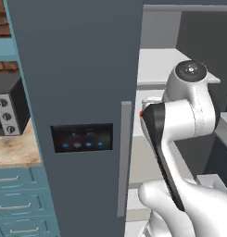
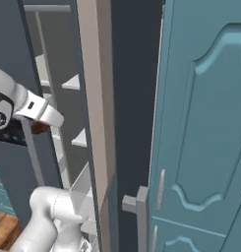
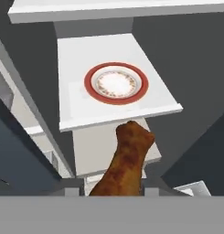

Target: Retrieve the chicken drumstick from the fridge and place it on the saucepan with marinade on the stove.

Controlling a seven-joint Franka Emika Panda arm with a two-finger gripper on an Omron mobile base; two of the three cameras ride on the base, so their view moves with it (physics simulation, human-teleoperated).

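I have the chicken drumstick pinched in my claw: in the hand view the brown meat rises straight up from between my two fingertips, which press on its lower end, so the grab is done. Beyond it sits the white plate with a red rim on a white fridge shelf, well clear of the meat (bare of any food, as far as I can tell). The drumstick touches neither plate nor shelf; it hangs in front of the shelf's edge.

From the left base view my arm reaches into the open right half of the fridge, past the slate-grey door with its lit panel. In the right base view a dark-brown bit shows at my wrist end, probably the drumstick.

I judge roughly half is finished: fetched, not yet delivered. What is left is drawing out of the fridge, travelling to the stove, and setting the meat on the saucepan with marinade.
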